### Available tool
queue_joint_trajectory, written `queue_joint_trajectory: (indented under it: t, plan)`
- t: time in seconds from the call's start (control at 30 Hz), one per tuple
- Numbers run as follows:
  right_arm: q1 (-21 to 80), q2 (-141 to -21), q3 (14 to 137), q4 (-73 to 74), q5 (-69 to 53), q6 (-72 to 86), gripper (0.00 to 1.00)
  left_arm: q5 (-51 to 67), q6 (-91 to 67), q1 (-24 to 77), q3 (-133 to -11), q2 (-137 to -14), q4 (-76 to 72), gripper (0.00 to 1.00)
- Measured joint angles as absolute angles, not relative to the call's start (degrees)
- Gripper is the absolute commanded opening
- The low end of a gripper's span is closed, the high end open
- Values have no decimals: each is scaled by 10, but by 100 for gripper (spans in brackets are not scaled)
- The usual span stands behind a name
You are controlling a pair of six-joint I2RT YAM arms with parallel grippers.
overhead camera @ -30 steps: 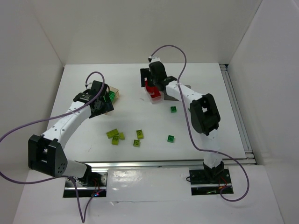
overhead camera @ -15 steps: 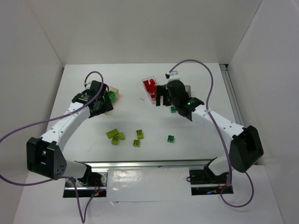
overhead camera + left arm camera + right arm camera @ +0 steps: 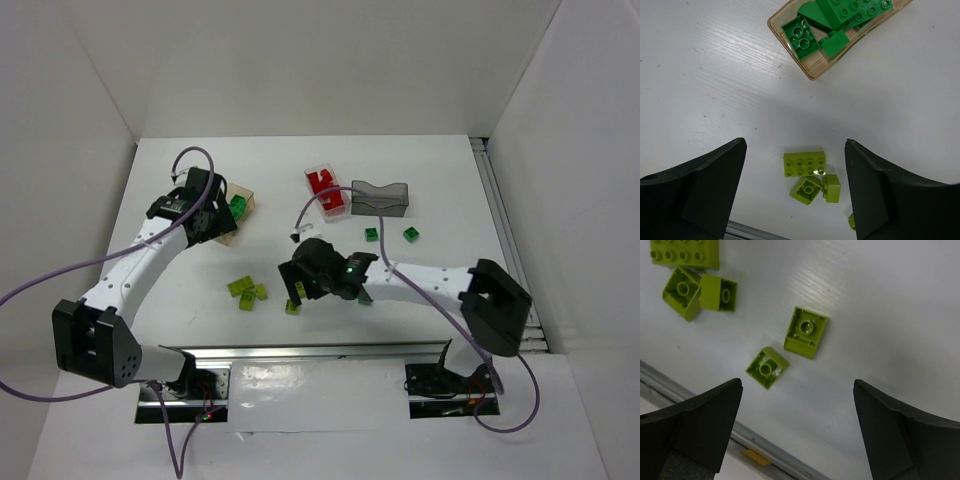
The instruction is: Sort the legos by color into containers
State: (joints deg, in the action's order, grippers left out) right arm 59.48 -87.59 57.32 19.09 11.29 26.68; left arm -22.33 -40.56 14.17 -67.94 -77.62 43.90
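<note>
- Near the front rail (image 3: 330,350) of the tabletop (image 3: 280,160), we log the right gripper (image 3: 797,387) hovering over loose lime pieces. Its jaws stand wide apart and hold nothing.
- Beneath it lies a square lime brick (image 3: 806,331), studs down, with a smaller lime brick (image 3: 766,368) just beside it but apart.
- Toward the left arm's side we note a lime cluster (image 3: 247,292): one long brick and two small ones lying close together.
- The left gripper (image 3: 795,150) has its jaws wide and empty. It hangs above the tabletop between the tan container (image 3: 811,76) and the lime cluster.
- The tan container shows only dark green bricks (image 3: 801,40) inside.
- The clear container (image 3: 343,208) holds red bricks (image 3: 322,185).
- The smoky grey container (image 3: 381,197) stands just beside the clear one. We cannot tell what it holds, but no lime shows in it.
- Two loose green bricks (image 3: 371,234) (image 3: 411,234) lie on the tabletop near the smoky grey container.
- We judge the step in hand to be the right arm fetching a lime piece.
- The next move, as we judge it:
  - lower the right gripper straight onto the square lime brick
  - set the jaws across two flat sides, clear of the smaller neighbour, and close
  - carry the brick to the smoky grey container, presumably the one left for lime
</note>
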Motion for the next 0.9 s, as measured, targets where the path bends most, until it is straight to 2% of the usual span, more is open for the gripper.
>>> queue_joint_trajectory:
  t: [0.13, 0.17, 0.27, 0.33, 0.4, 0.57, 0.67, 0.9]
  plan:
    - [595, -965, 622, 189, 128, 285, 96, -223, -406, 136, -679, -767, 446, 89]
    - [595, -983, 632, 190, 134, 288, 88, -223, -406, 136, -679, -764, 447, 89]
    - [598, -1024, 654, 193, 154, 296, 75, -222, -406, 136, -679, -761, 448, 89]
    - [600, -1044, 665, 194, 164, 300, 71, -220, -406, 136, -679, -761, 448, 89]
    - [601, -1055, 671, 194, 171, 302, 60, -218, -406, 136, -679, -761, 448, 89]
    - [606, -1069, 681, 199, 181, 304, 54, -217, -405, 136, -679, -761, 448, 89]
    - [606, -1083, 701, 203, 190, 296, 40, -217, -405, 136, -679, -761, 448, 89]
    - [596, -1094, 722, 203, 224, 282, 38, -213, -405, 136, -675, -758, 446, 89]
